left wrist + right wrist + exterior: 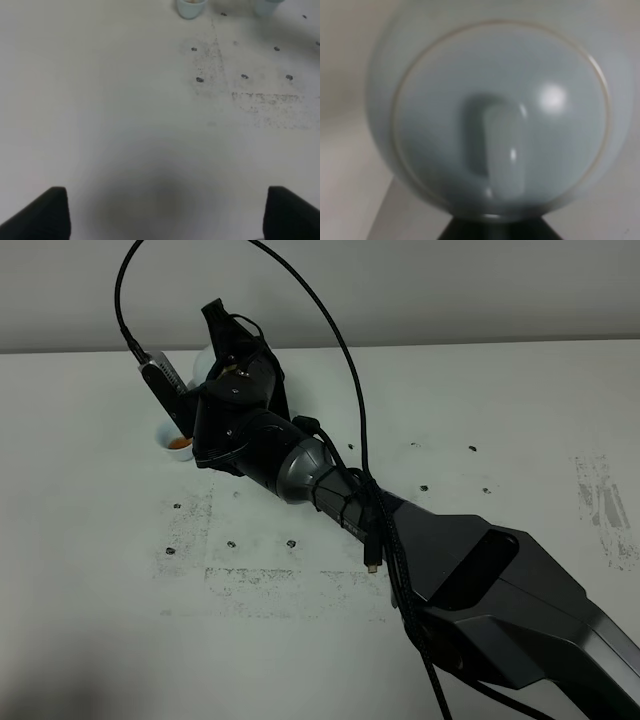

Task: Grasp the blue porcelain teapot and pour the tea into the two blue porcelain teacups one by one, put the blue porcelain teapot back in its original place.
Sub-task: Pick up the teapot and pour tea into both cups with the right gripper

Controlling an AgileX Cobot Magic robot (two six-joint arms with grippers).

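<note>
Pale blue porcelain fills the right wrist view: the blue porcelain teapot (495, 100) sits so close to the lens that it is blurred and cut off at the frame edges. A thin ring is visible around its rounded surface, with an elongated raised part near the centre. It cannot be told whether that part is the knob or the handle. In the exterior high view, the wrist hides nearly all of the teapot. Only a sliver of pale glaze (200, 362) shows, near the far left of the bench (480, 400).

One teacup (178, 444) stands just beside the wrist, on the near side, partly covered, with an orange-brown fill visible inside. The second teacup (267, 5) appears only in the left wrist view. It is cropped by the frame edge and stands apart from the first.

Right arm (480, 570): extended from the near right corner diagonally across the bench to the far left, wrist turned, a black cable (340, 340) arching over it. The right fingers (222, 328) are closed together at the teapot. The contact point is hidden.

Left fingers (47, 215): spread wide apart, holding nothing, above bare bench well short of the cups.
</note>
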